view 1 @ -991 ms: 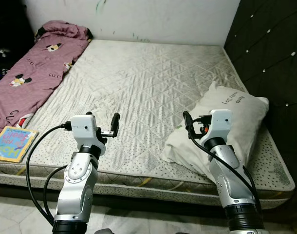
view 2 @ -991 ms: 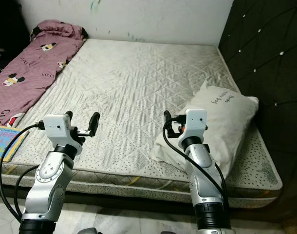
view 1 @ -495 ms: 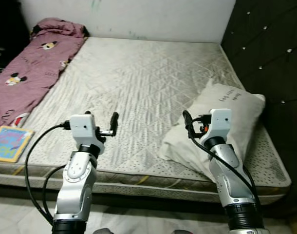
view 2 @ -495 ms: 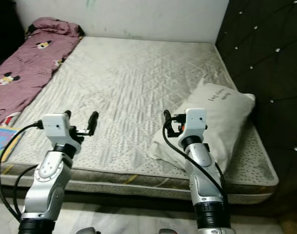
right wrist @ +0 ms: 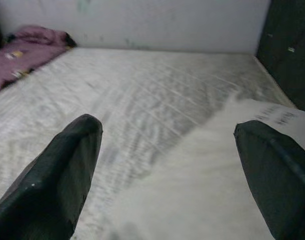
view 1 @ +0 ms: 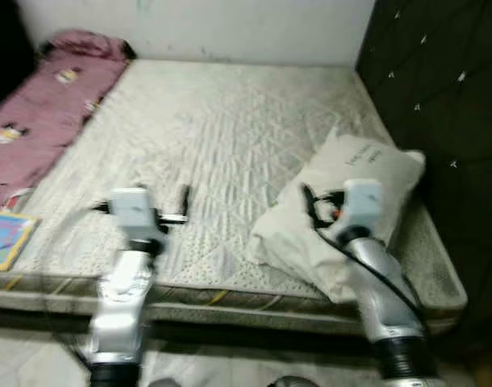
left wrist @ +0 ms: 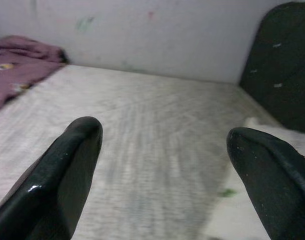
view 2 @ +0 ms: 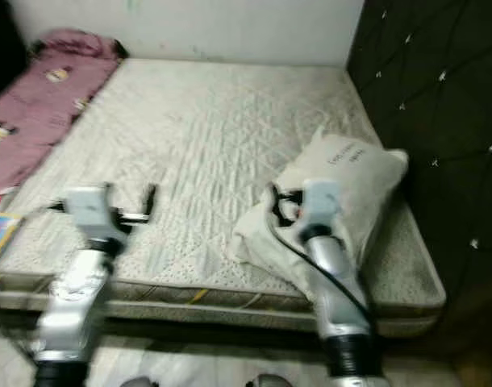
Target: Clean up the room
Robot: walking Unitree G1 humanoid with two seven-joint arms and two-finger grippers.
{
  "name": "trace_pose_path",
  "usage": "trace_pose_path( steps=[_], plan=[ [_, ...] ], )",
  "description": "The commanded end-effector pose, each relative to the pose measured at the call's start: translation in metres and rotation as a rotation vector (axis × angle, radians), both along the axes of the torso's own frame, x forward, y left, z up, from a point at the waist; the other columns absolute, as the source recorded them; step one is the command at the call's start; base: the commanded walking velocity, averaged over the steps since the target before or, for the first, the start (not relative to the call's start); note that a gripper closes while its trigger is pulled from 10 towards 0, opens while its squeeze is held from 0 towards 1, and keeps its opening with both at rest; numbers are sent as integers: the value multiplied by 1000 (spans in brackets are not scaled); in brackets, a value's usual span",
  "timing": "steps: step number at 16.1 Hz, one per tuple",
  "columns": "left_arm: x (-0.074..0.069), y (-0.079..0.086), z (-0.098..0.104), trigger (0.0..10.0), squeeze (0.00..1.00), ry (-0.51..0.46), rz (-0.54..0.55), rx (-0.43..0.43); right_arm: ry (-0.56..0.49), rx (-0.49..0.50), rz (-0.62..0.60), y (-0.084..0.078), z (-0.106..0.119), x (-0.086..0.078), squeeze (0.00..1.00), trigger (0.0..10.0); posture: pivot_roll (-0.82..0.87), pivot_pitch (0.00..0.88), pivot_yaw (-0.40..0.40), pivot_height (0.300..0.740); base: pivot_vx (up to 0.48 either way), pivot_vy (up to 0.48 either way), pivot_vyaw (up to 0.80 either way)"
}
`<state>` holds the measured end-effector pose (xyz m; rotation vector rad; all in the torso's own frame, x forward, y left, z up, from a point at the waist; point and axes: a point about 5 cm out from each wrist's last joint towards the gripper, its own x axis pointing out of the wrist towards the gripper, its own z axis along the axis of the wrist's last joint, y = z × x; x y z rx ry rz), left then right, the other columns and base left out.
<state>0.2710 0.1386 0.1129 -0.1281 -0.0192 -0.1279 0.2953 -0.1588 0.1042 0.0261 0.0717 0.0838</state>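
Camera panned right since earlier | both hands spread wide, empty | white pillow rumpled

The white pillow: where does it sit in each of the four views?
Left eye view: pillow on the mattress, right side, behind the right gripper.
Right eye view: right of centre, by the dark headboard.
Left wrist view: pale edge.
Right wrist view: between the fingers.
Shared landmark: the dark headboard.

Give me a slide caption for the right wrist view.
Open right gripper held above the white pillow on the quilted mattress.
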Motion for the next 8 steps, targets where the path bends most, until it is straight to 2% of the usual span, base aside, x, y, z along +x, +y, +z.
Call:
trace_pose_path(
  steps=[1,4,8],
  plan=[
    [1,7,0,10000,0,2,24,21,-20,5,10,3,5,2,0,10000,-110,0,-5,740,0,-334,0],
    [1,7,0,10000,0,2,22,22,-19,6,10,3,5,2,0,10000,-108,0,-5,740,0,-316,0],
    [1,7,0,10000,0,6,33,18,-18,6,9,3,5,2,0,10000,-107,0,-5,740,0,0,0]
  ],
)
